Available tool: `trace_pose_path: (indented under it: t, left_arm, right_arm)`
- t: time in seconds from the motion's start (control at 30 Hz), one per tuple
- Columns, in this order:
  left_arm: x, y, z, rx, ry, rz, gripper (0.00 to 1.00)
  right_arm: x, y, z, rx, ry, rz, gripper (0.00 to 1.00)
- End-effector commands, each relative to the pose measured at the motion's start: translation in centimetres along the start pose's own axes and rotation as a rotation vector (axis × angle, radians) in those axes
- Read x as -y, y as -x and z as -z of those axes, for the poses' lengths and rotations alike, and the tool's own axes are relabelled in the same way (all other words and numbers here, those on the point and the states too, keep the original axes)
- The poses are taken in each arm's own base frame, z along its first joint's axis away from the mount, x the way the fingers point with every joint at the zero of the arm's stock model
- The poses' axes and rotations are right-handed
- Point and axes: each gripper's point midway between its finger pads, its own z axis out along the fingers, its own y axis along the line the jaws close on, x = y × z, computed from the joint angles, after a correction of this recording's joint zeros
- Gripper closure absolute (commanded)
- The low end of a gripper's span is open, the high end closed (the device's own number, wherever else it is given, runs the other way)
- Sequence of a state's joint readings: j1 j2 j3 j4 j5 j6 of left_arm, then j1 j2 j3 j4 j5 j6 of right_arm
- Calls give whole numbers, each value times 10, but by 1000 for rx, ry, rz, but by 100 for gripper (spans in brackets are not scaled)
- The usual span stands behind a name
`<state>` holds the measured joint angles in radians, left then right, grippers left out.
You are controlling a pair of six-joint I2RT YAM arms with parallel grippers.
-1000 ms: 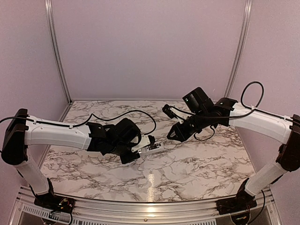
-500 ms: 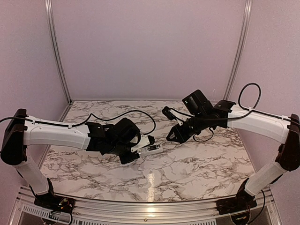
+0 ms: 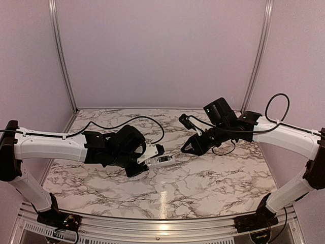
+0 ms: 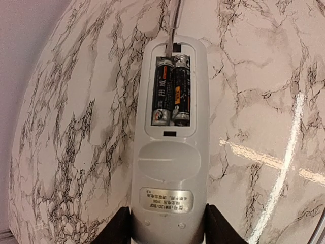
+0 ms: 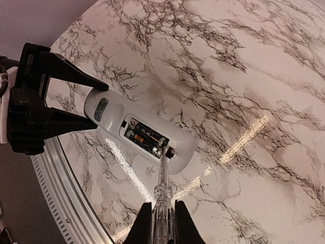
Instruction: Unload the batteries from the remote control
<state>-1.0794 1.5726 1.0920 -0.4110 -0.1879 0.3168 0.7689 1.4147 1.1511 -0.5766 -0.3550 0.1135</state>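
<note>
Your left claw (image 4: 168, 226) is clamped on the label end of the remote control (image 4: 170, 168). It holds the remote back-side up over the marble surface (image 4: 254, 76) with the cover off. Both batteries (image 4: 171, 91) lie side by side in the open bay. Your right claw (image 5: 161, 219) is closed on the clear handle of a thin stick (image 5: 162, 178). The stick's tip sits at the far end of the bay, against the end of one cell.

The step in hand looks like prying out the first cell. Work the tip under that cell's end rather than pushing along its length, then lever upward gently. Hold the left grip firm so the remote does not twist under the load. Expect the cell to spring free and roll, so lift slowly.

A silver sticker near your left claw carries several lines of print, too small to read. The batteries have dark wraps with orange and white markings, and no brand is legible.
</note>
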Motion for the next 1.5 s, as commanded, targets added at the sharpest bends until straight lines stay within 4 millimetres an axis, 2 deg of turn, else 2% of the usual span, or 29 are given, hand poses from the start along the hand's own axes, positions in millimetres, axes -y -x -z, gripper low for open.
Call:
trace_pose_path:
  t: [0.0,0.43,0.8,1.47]
  left_arm:
    - [-4,31,18,133,0,24,100]
    - [-2,32,27,157,-13,31,100]
    - [1,32,26,180,-27,41,100]
    - [-1,37,24,185,-22,69,100]
  right_arm:
    - [-27,11,9,57,123,6,100]
    - [-37,7,17,87,180,-24,100]
    - [-55,5,29,120,273,-16,100]
    - [-46,-1,23,101,234,-20,100]
